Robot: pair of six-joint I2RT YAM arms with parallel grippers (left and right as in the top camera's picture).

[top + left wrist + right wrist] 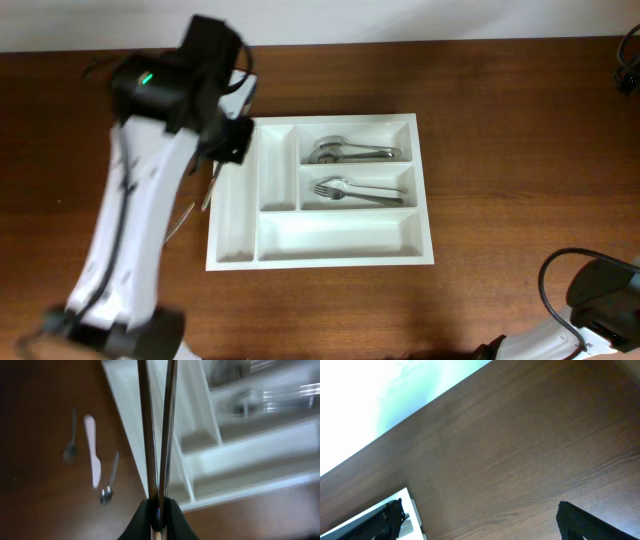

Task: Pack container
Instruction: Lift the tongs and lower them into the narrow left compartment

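My left gripper (159,515) is shut on two long thin chopsticks that stick out over the left part of the white cutlery tray (235,465). In the overhead view the left gripper (232,142) hangs at the tray's (320,262) upper left corner. The tray holds spoons (350,152) in the top right compartment and forks (355,188) below them. My right gripper (485,520) is open and empty over bare table, with a corner of the tray (405,500) beside its left finger.
Loose on the table left of the tray lie two small spoons (70,450) (107,491) and a pale flat knife-shaped piece (92,457). The loose utensils (210,188) show partly under the left arm in the overhead view. The right arm's base (600,300) is at the bottom right.
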